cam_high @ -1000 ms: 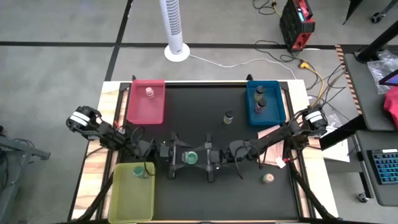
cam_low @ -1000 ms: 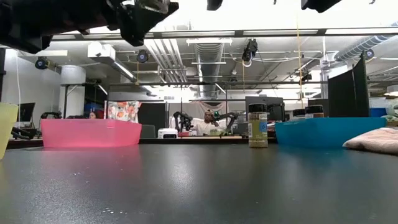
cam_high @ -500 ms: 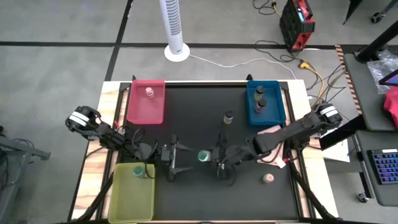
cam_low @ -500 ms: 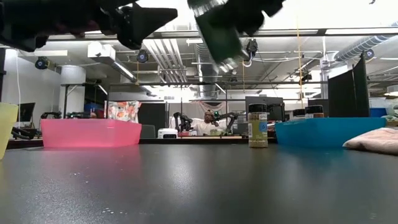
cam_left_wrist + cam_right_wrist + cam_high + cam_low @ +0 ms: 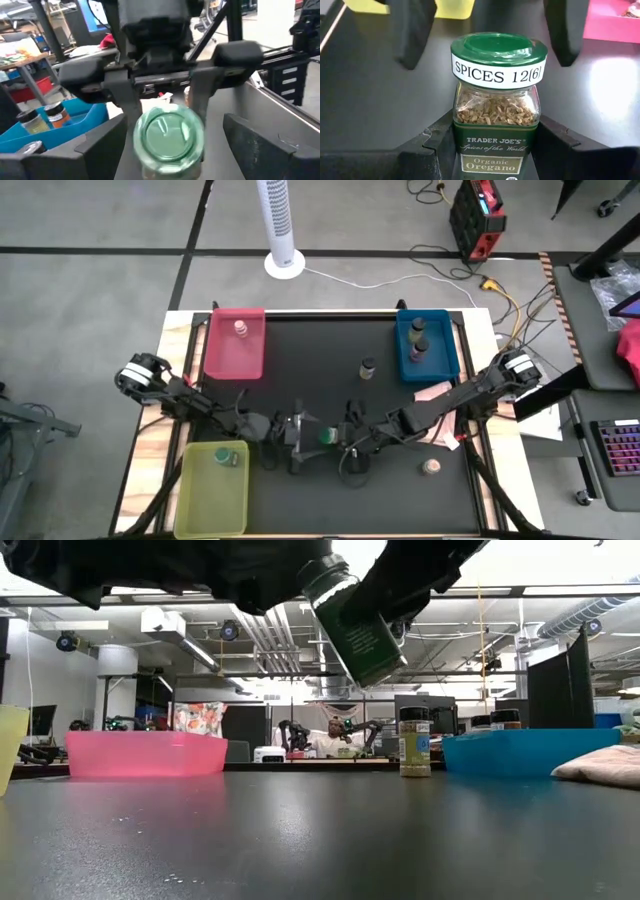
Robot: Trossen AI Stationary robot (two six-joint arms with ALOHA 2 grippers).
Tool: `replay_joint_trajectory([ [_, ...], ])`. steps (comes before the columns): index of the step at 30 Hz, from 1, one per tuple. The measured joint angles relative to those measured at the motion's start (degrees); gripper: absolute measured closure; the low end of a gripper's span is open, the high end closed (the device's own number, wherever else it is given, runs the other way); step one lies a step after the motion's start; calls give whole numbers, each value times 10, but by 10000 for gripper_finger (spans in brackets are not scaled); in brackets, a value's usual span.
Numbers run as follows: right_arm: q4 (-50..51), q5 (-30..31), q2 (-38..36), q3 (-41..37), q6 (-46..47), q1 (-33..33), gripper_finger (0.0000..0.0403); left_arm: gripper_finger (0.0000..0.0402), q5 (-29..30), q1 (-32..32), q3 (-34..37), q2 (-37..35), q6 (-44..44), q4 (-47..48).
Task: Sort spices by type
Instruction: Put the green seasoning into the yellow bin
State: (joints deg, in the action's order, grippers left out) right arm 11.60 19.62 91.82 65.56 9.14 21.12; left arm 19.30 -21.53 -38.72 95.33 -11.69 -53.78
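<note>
**A:** Table first: what lay on it, biggest down?

**B:** A red tray at the far left corner held one pinkish-topped jar. A blue tray at the far right corner held two dark-capped jars. A yellow-green tray at the near left corner held one green-lidded jar. A pink cloth lay by the right edge.

**A:** And the arms?

**B:** Both met over the near middle of the table. The right gripper had its two fingers closed on the sides of the oregano jar. The left gripper faced it with fingers spread wide, one on each side of the jar's lid, gripping nothing.

**A:** Which way did that jar point?

**B:** It hung in the air, clear of the table. Its long axis was tilted well off upright, the green lid aimed toward the left gripper and somewhat upward.

**A:** Anything loose nearby?

**B:** One dark-lidded jar stood upright just left of the blue tray, and another jar sat near the front right corner, both well apart from the grippers.
</note>
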Motion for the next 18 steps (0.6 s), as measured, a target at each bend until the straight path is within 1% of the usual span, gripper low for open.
replay_joint_trajectory([
  [5,-3,0,-2,1,-6,0,213,97,3,8,1,0,5,-1],
  [9,-4,-1,0,4,-6,0,213,120,2,12,1,5,9,-1],
  [13,-4,-1,0,4,-6,0,213,152,2,13,0,12,11,-1],
  [18,-4,0,0,4,-6,0,213,217,0,13,0,12,13,-3],
])
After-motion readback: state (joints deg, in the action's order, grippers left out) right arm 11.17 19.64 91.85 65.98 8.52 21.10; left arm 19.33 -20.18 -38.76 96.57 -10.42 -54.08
